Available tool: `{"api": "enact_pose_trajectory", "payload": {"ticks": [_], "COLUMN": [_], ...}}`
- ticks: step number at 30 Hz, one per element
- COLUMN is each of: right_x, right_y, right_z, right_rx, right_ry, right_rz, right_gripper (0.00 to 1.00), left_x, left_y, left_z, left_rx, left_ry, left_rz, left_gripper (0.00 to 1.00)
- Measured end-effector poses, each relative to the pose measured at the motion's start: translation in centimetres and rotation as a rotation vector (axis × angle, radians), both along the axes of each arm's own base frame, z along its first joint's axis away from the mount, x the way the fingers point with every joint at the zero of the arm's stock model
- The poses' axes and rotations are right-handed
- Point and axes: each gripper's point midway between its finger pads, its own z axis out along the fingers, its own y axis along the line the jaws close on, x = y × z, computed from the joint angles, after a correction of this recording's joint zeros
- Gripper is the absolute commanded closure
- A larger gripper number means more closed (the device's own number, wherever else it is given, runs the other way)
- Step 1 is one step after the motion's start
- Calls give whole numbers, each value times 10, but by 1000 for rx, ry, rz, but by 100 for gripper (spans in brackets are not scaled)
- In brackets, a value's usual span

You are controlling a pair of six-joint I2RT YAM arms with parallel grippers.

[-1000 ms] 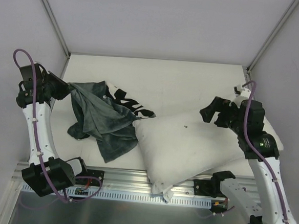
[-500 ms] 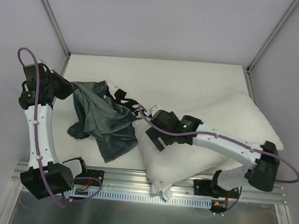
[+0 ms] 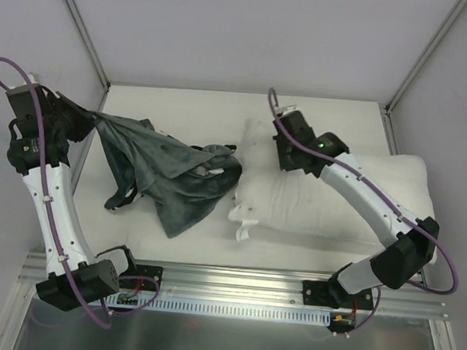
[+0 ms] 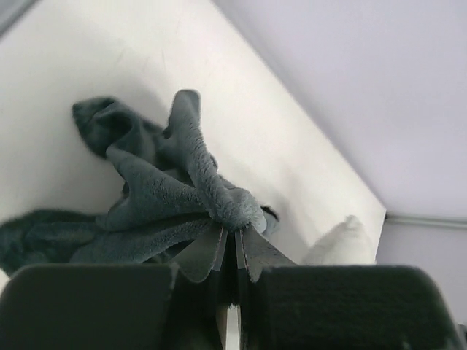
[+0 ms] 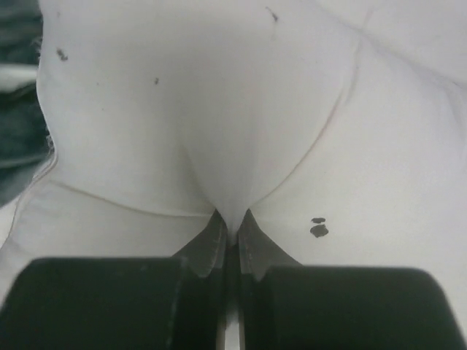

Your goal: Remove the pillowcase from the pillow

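Note:
The dark grey-green pillowcase [image 3: 170, 170] hangs stretched from my left gripper [image 3: 89, 119], which is raised at the far left and shut on a bunched fold of it [image 4: 168, 197]. The cloth's right end lies against the left end of the white pillow [image 3: 360, 200]; whether it still wraps that end I cannot tell. The pillow lies across the right half of the table, its small white tag [image 3: 244, 230] at the near-left corner. My right gripper [image 5: 232, 226] is shut, pinching a fold of the pillow's white fabric [image 5: 219, 109] near its far-left part [image 3: 287, 159].
The white tabletop [image 3: 197, 116] is boxed in by grey walls on the left [image 3: 34, 41], back and right. An aluminium rail [image 3: 209, 289] runs along the near edge by the arm bases. The left arm stands close to the left wall.
My right arm swung across to the pillow's far-left part and its jaws closed on the fabric. The pillow shifted right and turned. My left gripper pulled the pillowcase up and left.

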Motion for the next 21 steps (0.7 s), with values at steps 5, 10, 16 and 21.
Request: {"api": "enact_pose_trajectory", "payload": {"ticks": [5,10,16,21], "right_x": [46,65,102,118], "right_y": [-43,-50,-38,-30], "right_z": [56,76,38,3], "right_rx": [116,205,231,239], "right_ry": [-112,-128,-39,34], "right_rz": [-168,-213,-258,-281], "right_gripper": [99,99,81,4], "left_x": [-2,-1,22,60], "left_y": [10,10,2,-28], "left_z": [66,96,50,-8], "left_rx": [66,95,46,14], "left_ry": [-135,-201,-81,72], "left_rz": [33,27,-33,-197], "left_gripper": [100,100,100,6]}}
